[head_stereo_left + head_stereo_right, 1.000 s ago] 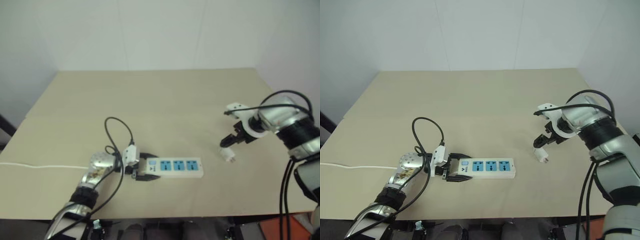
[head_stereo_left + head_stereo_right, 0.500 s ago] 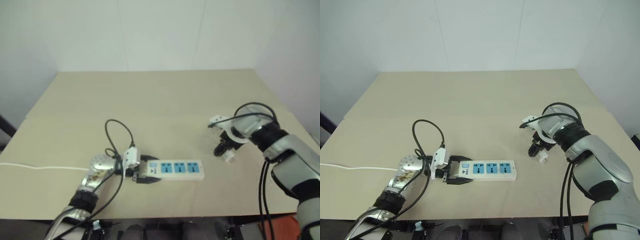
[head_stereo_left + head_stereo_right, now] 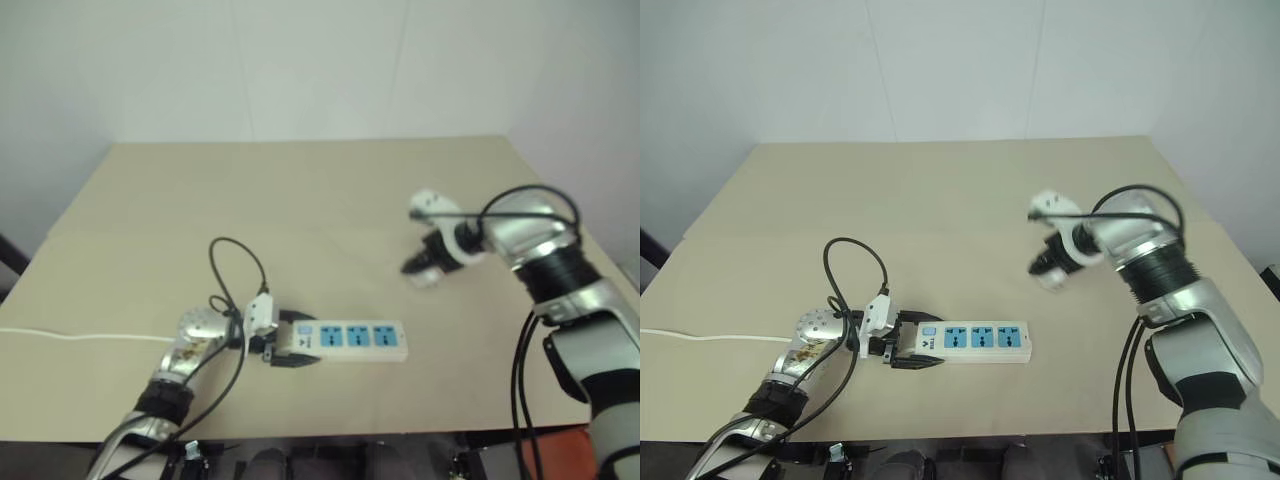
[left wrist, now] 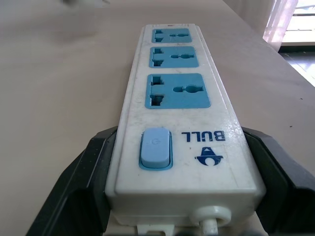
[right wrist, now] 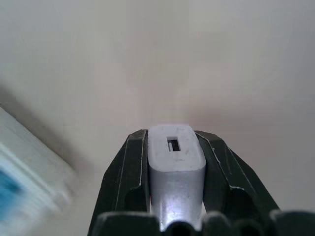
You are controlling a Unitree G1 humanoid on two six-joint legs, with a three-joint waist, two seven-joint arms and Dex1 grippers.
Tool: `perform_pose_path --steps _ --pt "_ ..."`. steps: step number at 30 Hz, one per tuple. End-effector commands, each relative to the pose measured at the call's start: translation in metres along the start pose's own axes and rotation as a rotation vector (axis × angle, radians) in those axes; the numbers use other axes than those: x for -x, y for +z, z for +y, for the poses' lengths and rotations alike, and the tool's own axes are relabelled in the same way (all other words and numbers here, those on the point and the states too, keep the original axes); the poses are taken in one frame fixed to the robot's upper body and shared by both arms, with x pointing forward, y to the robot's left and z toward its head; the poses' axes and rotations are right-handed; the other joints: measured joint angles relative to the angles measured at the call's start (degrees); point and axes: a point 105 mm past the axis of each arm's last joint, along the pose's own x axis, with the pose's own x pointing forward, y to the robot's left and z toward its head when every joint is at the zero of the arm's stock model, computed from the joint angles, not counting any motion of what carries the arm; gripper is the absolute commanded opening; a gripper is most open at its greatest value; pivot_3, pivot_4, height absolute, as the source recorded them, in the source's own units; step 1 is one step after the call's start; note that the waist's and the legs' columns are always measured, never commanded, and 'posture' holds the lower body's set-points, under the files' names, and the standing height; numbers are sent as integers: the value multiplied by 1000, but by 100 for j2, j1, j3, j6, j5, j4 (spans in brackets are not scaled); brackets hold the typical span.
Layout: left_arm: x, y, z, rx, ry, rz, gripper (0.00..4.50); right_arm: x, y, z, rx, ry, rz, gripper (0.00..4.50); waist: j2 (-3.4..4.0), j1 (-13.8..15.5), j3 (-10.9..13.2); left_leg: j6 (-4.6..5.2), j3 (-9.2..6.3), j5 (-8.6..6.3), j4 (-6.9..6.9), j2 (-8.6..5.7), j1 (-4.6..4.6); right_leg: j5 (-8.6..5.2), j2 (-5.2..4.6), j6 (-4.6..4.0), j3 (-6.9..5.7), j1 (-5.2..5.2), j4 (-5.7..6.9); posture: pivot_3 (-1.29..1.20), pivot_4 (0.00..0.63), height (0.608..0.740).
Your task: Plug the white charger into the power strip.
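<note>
Right wrist view: charger pinched, lifted off counter.
R gripper (image 5: pixel 171 162) fingers (image 5: pixel 125 169) clamp the white charger (image 5: pixel 173 167) on both sides, a small slot on its end face up; in the eye views it hangs above the counter (image 3: pixel 940 190), well apart from the power strip (image 3: pixel 975 339). L gripper (image 4: pixel 172 196) fingers (image 4: pixel 81 182) straddle the strip's switch end, touching both long sides; strip lies flat, 3 blue sockets up.

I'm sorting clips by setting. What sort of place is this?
Probably a lab or test room, not a home: a plain tan table set against bare white walls, with just a power strip and a white charger as practice props.
</note>
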Motion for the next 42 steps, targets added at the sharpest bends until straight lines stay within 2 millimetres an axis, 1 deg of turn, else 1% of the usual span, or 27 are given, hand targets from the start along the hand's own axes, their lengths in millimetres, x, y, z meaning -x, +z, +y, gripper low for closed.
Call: perform_pose_path --steps 1,3,5,8,11,14,18,21,27,31,37,42 --pt "-1 -16 -9 51 -47 59 3290 22 28 18 156 80 -353 1132 -10 23 -6 0 -4 0 -1 1 1 0 1 0 -4 6 -1 0 150 740" --pt "0 -15 -8 50 -50 61 3290 22 25 29 173 112 -462 1132 -17 15 -10 1 -3 -1 -1 3 4 0 2 0 -4 13 -3 0 150 740" --pt "0 -15 -8 48 -53 62 3290 14 17 39 159 144 -491 1132 -17 -15 -10 1 2 -1 1 1 10 1 1 1 4 14 -3 0 150 740" --pt "1 -15 -8 46 -56 64 3290 1 4 63 239 226 -549 1132 -17 -43 -10 1 6 -1 1 3 23 0 4 0 11 14 3 0 150 740" --pt "3 -15 -8 45 -54 68 3290 -6 -1 84 229 336 -650 1132 -17 -65 -10 1 6 -1 1 3 26 0 5 1 13 16 5 0 150 740" --pt "3 -15 -7 46 -50 69 3290 -12 -9 101 292 437 -682 1132 -17 -63 -9 1 7 -1 1 3 30 0 6 1 15 18 5 0 150 740" --pt "4 -15 -8 46 -45 70 3290 -25 -13 116 281 497 -744 1132 -17 -70 -10 1 7 -1 0 5 33 0 8 1 15 19 4 0 150 740" --pt "6 -16 -8 47 -43 72 3290 -33 -16 122 289 500 -769 1132 -17 -69 -9 1 7 -1 0 6 36 0 11 0 15 20 8 0 150 740" --pt "8 -16 -8 47 -40 77 3290 -46 -17 120 273 459 -804 1132 -17 -72 -9 1 8 -1 0 8 37 0 13 0 16 19 8 0 150 740" --pt "10 -17 -8 48 -39 81 3290 -49 -16 123 276 459 -811 1132 -17 -73 -10 1 8 -1 0 8 39 -1 13 -1 17 18 11 0 150 740" --pt "9 -16 -7 48 -40 80 3290 -51 -27 128 289 473 -780 1132 -17 -73 -9 1 8 -1 0 8 40 -1 13 -1 17 19 11 0 150 740" --pt "8 -16 -8 50 -40 78 3290 -52 -28 131 283 485 -779 1132 -17 -73 -9 1 9 -1 0 8 43 -2 13 -2 17 19 15 0 150 740"
